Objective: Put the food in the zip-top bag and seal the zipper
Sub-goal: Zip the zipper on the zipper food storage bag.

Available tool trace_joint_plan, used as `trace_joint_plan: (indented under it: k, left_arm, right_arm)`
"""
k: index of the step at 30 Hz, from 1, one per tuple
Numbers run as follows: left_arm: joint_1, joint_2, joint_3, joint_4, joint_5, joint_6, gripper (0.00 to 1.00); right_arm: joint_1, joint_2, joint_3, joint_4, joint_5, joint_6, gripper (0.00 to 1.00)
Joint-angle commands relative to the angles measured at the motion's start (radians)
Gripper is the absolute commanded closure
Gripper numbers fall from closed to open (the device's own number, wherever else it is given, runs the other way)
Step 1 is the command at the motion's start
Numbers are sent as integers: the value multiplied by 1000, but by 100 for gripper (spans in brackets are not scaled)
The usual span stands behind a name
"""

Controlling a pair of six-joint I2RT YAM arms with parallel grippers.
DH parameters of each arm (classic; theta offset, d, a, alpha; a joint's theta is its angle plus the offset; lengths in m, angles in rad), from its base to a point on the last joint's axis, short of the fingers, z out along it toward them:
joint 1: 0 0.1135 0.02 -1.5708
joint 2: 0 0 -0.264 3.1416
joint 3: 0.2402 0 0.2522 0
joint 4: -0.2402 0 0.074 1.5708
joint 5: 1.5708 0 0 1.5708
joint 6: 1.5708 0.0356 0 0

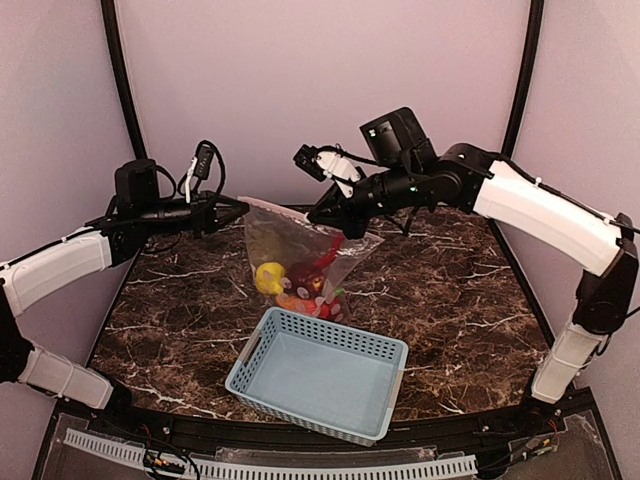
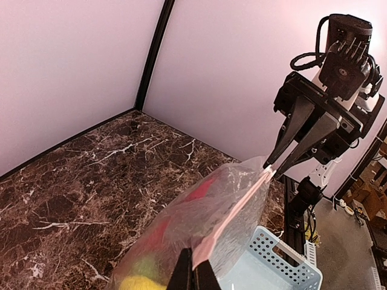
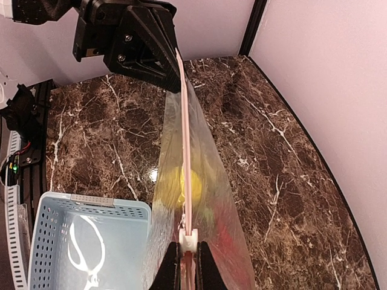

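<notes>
The zip-top bag point(image 1: 278, 240) hangs above the table, stretched between both grippers. The food lies in its bottom: a yellow piece point(image 1: 268, 277), red pieces point(image 1: 312, 268) and an orange piece point(image 1: 293, 300). My left gripper point(image 1: 243, 208) is shut on the left end of the bag's mouth edge point(image 2: 208, 254). My right gripper point(image 1: 348, 228) is shut on the white slider tab point(image 3: 189, 240) partway along that edge. The pinkish zipper point(image 3: 185, 133) runs taut and straight between them, and it also shows in the left wrist view point(image 2: 242, 208). The yellow piece shows blurred through the plastic point(image 3: 175, 181).
The light blue lattice basket point(image 1: 385, 350) stands empty on the marble table just in front of the hanging bag; it also shows in the left wrist view point(image 2: 290, 272) and the right wrist view point(image 3: 78, 205). Black frame posts stand at the back corners.
</notes>
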Motion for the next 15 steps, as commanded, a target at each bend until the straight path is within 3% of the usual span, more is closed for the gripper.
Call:
trace_joint_plan:
  k: [1, 15]
  left_arm:
    - [42, -41, -13, 32, -23, -10, 99]
    - [103, -54, -22, 33, -26, -16, 99]
  right_arm:
    - [-13, -51, -27, -53, 42, 15, 100]
    - [-13, -100, -88, -55, 75, 36, 100]
